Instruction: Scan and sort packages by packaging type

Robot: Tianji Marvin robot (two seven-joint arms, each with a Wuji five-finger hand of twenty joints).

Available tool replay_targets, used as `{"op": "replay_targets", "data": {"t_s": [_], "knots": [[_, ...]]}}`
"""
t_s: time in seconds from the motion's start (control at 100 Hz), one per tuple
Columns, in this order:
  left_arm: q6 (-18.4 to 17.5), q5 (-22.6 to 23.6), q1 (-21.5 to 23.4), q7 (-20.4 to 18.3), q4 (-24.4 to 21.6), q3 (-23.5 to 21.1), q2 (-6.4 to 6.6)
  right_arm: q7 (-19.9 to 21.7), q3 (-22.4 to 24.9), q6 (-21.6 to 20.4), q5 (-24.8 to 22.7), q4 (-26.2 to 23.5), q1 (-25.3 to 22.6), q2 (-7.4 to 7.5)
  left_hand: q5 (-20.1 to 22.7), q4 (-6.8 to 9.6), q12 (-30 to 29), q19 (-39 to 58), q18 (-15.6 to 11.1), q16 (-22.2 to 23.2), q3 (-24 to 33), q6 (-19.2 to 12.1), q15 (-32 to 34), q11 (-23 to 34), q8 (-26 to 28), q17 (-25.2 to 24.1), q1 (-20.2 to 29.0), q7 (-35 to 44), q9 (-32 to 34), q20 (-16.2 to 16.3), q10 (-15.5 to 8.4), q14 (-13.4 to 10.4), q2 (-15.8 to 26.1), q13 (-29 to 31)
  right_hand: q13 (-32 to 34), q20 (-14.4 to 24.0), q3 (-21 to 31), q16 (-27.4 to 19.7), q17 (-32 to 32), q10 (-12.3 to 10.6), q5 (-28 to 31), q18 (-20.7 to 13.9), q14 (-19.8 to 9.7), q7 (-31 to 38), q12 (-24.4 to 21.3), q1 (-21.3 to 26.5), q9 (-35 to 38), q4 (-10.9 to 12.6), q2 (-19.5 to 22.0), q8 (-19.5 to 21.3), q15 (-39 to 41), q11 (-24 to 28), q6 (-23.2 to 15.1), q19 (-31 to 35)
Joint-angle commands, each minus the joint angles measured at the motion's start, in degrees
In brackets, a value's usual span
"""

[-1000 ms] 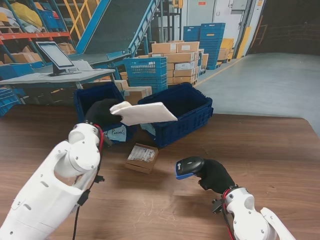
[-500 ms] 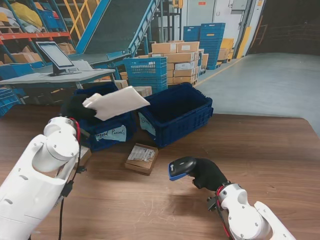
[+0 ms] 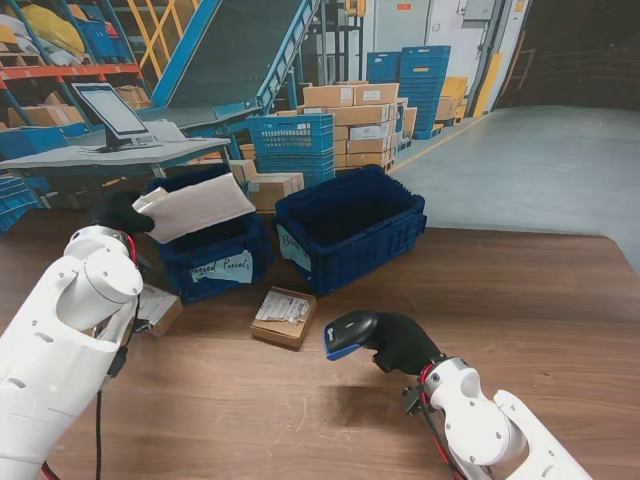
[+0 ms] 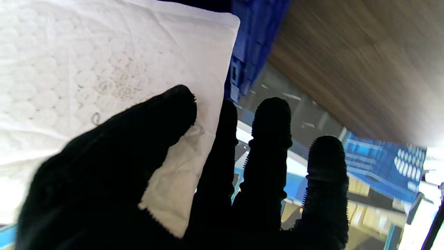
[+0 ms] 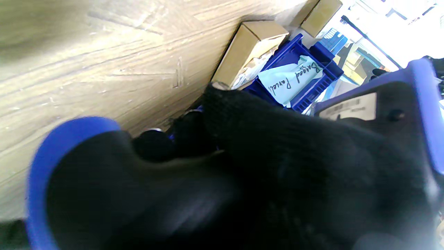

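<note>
Currently left hand [image 3: 118,213] pinches the white padded mailer [image 3: 195,207], its long axis running off to the hand's right, hovering directly over the labelled bin [image 3: 215,262]. Right hand [image 3: 400,343] grips the scanner [image 3: 347,333], cardboard box [image 3: 283,315] just ahead of it.

L hand [image 3: 122,212] raised, gripping; R hand [image 3: 402,343] low, clenched.

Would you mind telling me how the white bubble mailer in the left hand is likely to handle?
The white bubble mailer, pinched at one end, juts out nearly flat, so probably light and fairly stiff. Its bubble texture suggests squashy padding; the left hand grips only an edge, so it might slip.
</note>
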Motion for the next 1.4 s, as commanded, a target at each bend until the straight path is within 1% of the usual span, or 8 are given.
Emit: {"op": "replay_targets", "data": {"t_s": [0.0,0.17,0.35,0.43,0.57,0.7,0.94,1.39], "knots": [[0.3,-0.2,-1.2,-1.5,0.3,0.3,0.43,0.9,-0.3,-0.7,0.0,0.2,0.5,-0.34,0.8,-1.11,0.1,2.2,2.2,-0.1,1.9,0.5,1.9,1.7,0.9,-0.8,3.4,1.0,1.7,1.2,-0.3,1.3,-0.1,0.8,1.1,1.7,6.9,-0.1,0.8,-0.2,2.5,-3.0,1.6,4.7,0.7,5.3,0.5,0.1,3.6,1.1,0.8,-0.3,-2.3,3.4],[3.1,1.6,-3.7,-1.6,2.8,2.1,0.48,1.6,-0.8,-1.8,0.6,1.6,1.8,-0.25,0.8,-1.13,0.0,2.2,2.4,-0.3,1.9,0.7,2.0,1.7,1.0,-0.7,3.4,0.9,1.7,1.1,-0.2,1.4,-0.2,1.0,1.1,1.7,6.9,-0.1,0.8,-0.2,2.5,-3.0,1.4,4.7,0.6,5.3,0.5,0.1,3.7,1.1,0.8,-0.3,-2.3,3.4],[6.0,0.2,-6.4,4.7,6.6,3.6,-1.26,2.3,-0.8,-2.7,1.4,2.8,2.5,-0.17,0.9,-1.19,0.0,2.4,2.8,-0.3,1.9,1.2,2.6,1.9,0.9,-0.8,3.8,0.8,1.8,1.2,0.4,1.8,-0.2,1.0,1.1,1.7,6.9,-0.1,0.8,-0.3,2.5,-3.0,1.5,4.7,0.7,5.3,0.5,0.1,3.7,1.1,0.8,-0.3,-2.3,3.4],[7.0,0.7,-7.3,5.8,7.6,4.3,-1.53,2.5,-0.8,-3.2,1.7,3.4,2.7,-0.15,1.0,-1.2,0.0,2.5,3.1,-0.3,2.0,1.4,2.9,2.0,0.9,-0.8,3.8,0.8,1.9,1.3,0.5,2.0,-0.4,1.1,1.1,1.7,6.9,-0.1,0.8,-0.2,2.5,-3.0,1.5,4.7,0.7,5.3,0.5,0.1,3.7,1.1,0.8,-0.3,-2.3,3.4],[8.5,3.9,-8.5,4.4,7.6,5.6,-0.89,2.9,-1.0,-4.1,2.4,4.4,3.2,-0.13,1.0,-1.25,-0.1,2.6,3.2,-0.3,2.1,1.4,3.0,2.0,0.9,-0.9,3.8,0.8,1.8,1.3,0.5,2.1,-0.3,1.0,1.1,1.7,6.9,-0.1,0.8,-0.3,2.5,-3.0,1.4,4.7,0.7,5.3,0.5,0.1,3.8,1.1,0.8,-0.3,-2.3,3.4],[8.6,9.4,-9.5,0.1,7.0,7.0,0.63,2.8,-1.0,-4.4,3.3,5.1,3.6,-0.27,0.8,-1.41,-0.2,2.6,3.1,-0.5,1.9,1.3,3.0,2.0,0.9,-0.9,3.9,0.8,1.6,1.3,0.3,2.0,-0.1,0.8,1.1,1.7,6.8,-0.1,0.8,-0.3,2.5,-3.0,1.4,4.7,0.6,5.3,0.5,0.1,3.7,1.1,0.8,-0.3,-2.3,3.4],[4.0,19.3,-11.1,-7.1,6.9,8.6,2.98,2.6,-1.0,-4.7,4.0,5.8,3.9,-0.39,0.6,-1.74,-0.3,2.7,2.8,-1.0,1.6,0.2,2.8,1.9,1.0,-0.6,3.6,1.0,1.5,1.2,-0.4,1.3,0.2,0.8,1.1,1.7,6.8,-0.1,0.8,-0.2,2.5,-3.0,1.5,4.7,0.6,5.3,0.5,0.1,3.7,1.2,0.8,-0.3,-2.3,3.3],[-6.2,29.4,-13.2,-14.5,8.0,11.1,4.87,3.0,-0.4,-4.8,4.9,6.0,3.3,-0.38,0.3,-2.41,-0.8,2.4,2.0,-2.1,1.2,-1.3,2.0,1.4,0.9,-0.5,3.1,1.2,1.4,0.8,-1.5,0.3,0.6,0.5,1.1,1.7,6.8,-0.1,0.8,-0.3,2.5,-3.0,1.6,4.6,0.7,5.3,0.4,0.1,3.7,1.2,0.9,-0.3,-2.3,3.3]]}}
